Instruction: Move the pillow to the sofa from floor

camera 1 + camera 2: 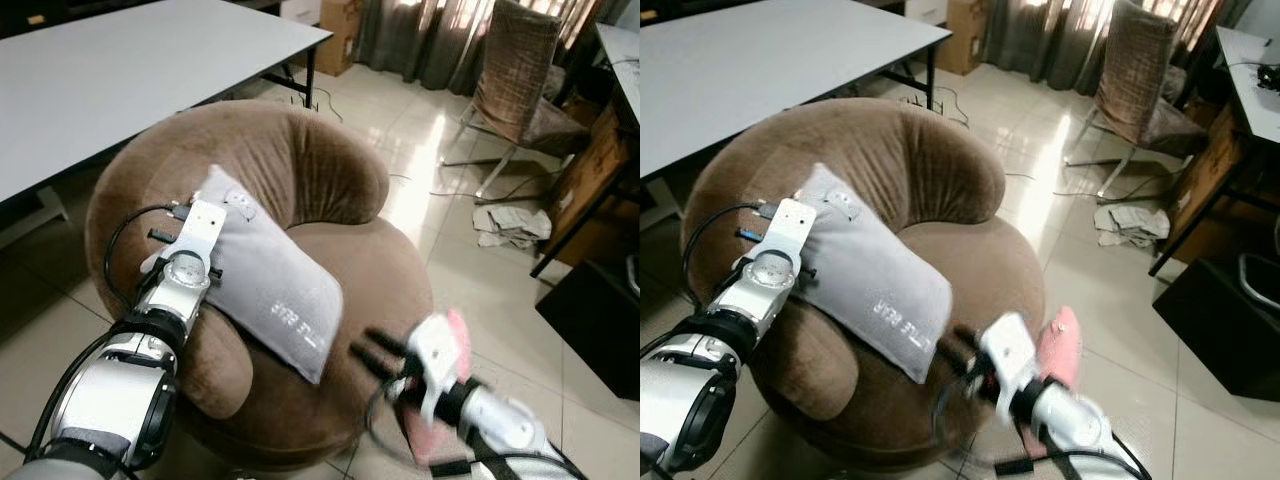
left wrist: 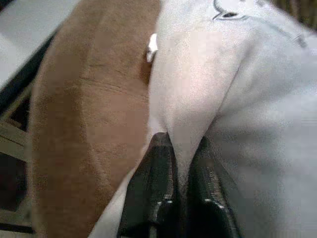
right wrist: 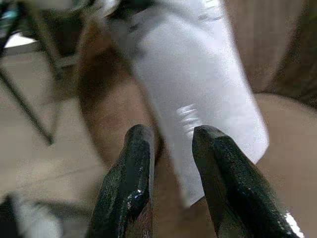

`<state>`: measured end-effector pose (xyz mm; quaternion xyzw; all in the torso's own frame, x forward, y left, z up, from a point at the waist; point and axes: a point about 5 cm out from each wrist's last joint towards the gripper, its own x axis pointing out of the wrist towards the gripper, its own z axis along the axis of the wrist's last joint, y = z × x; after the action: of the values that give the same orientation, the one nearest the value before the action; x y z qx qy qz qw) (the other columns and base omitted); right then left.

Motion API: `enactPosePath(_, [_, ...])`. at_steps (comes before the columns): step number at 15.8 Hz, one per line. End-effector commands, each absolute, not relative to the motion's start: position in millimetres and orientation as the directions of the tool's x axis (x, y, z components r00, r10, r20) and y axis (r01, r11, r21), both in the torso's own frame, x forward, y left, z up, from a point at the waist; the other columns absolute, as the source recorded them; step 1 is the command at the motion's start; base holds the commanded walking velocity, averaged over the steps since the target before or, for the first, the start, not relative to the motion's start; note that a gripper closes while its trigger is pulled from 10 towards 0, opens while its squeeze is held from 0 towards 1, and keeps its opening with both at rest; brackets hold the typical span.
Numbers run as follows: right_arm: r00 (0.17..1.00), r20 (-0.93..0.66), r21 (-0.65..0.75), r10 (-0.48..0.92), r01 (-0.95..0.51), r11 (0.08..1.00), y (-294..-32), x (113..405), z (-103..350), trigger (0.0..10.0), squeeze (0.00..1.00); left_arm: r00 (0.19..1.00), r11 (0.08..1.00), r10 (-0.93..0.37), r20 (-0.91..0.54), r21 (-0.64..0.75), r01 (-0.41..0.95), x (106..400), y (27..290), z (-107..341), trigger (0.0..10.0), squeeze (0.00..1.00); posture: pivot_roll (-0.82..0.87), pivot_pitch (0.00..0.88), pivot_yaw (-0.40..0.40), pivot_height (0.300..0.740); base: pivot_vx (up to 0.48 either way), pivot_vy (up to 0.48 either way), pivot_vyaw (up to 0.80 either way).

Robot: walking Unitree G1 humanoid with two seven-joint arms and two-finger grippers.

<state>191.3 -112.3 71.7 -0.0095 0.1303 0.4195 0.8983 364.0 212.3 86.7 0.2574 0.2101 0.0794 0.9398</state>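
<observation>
Left eye view: grey pillow [image 1: 262, 285] lay across brown sofa [image 1: 320, 170] armrest and seat, off floor; left gripper [image 1: 172, 258] at its near edge; right gripper [image 1: 375, 355] low beside sofa front, blurred; pink cushion [image 1: 455, 345] on floor behind it.
Left wrist view: fingers [image 2: 158, 168] pinched pillow fabric fold.
Right wrist view: fingers [image 3: 136, 168] spread, gripping nothing, aimed at pillow corner.
Judgement: release only once pillow sits settled; part fingers fully, withdraw without dragging fabric.
</observation>
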Motion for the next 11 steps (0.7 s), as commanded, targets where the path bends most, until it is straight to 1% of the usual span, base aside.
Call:
enactPosePath(1, [0.556,-0.235,0.144,0.797,-0.791,0.595,-113,186,71,10.0,0.00,0.914,0.880,0.230,-0.335,0.472,-0.049,367,208,92,10.0,1.00,0.06,0.036,-0.076,0.740,0.000,0.000,0.00])
enactPosePath(3, [0.522,-0.221,0.184,0.824,-0.807,0.561,-115,183,72,10.0,0.00,0.926,0.895,0.209,-0.315,0.444,-0.051,370,202,96,10.0,1.00,0.06,0.037,-0.075,0.740,0.000,0.000,0.00])
enactPosePath(5, [0.471,-0.178,0.231,0.864,-0.834,0.502,-118,178,77,10.0,0.00,0.941,0.912,0.174,-0.289,0.408,-0.044,373,197,102,10.0,1.00,0.06,0.035,-0.067,0.740,0.000,0.000,0.00])
enactPosePath(8, [0.438,-0.148,0.264,0.887,-0.847,0.462,-126,172,82,10.0,0.00,0.952,0.918,0.168,-0.257,0.393,-0.056,374,199,108,10.0,1.00,0.06,0.035,-0.067,0.740,0.000,0.000,0.00])
enactPosePath(9, [0.432,-0.149,0.270,0.889,-0.847,0.457,-129,171,82,10.0,0.00,0.955,0.916,0.178,-0.238,0.395,-0.073,375,202,111,10.0,1.00,0.06,0.031,-0.054,0.740,0.000,0.000,0.00])
enactPosePath(11, [0.432,-0.152,0.276,0.889,-0.845,0.458,-132,170,82,10.0,0.00,0.960,0.915,0.187,-0.210,0.394,-0.092,376,206,117,10.0,1.00,0.06,0.031,-0.054,0.740,0.000,0.000,0.00])
